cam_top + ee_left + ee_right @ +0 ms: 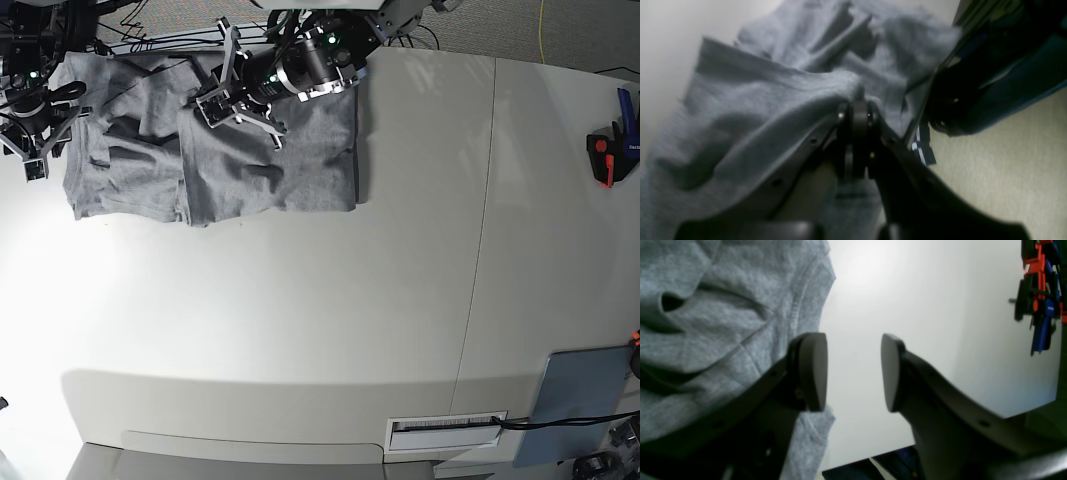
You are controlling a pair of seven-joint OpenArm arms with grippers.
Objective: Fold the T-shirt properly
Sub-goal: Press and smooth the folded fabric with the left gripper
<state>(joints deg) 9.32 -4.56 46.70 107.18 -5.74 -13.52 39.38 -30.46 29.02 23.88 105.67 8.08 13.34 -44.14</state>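
A: Start at the left end effector. What is it doing?

B: It is clenched on a raised ridge of the T-shirt; in its wrist view the pads meet with grey cloth pinched at the tips. From there the fabric runs away toward ten o'clock, up and to the left.

A: And the right end effector?

B: Released, with nothing between the pads. In its own view the shirt's stitched hem lies at nine o'clock, just beside the left pad, and bare white tabletop shows through the gap.

A: Where does the shirt sit overall?

B: In the base view the T-shirt lies at the far left corner of the tabletop, toward eleven o'clock from the middle. Its long axis runs left to right, nine to three. The left end effector is over its middle; the right end effector hangs at its nine o'clock end.

A: So which arm matters next?

B: The left, I judge: it already has the cloth. The right only needs a short reach toward the hem.

A: Material?

B: Soft heather-grey knit, limp, heavily rumpled, with a double-stitched hem. It looks likely to sag and drag instead of holding a crease.
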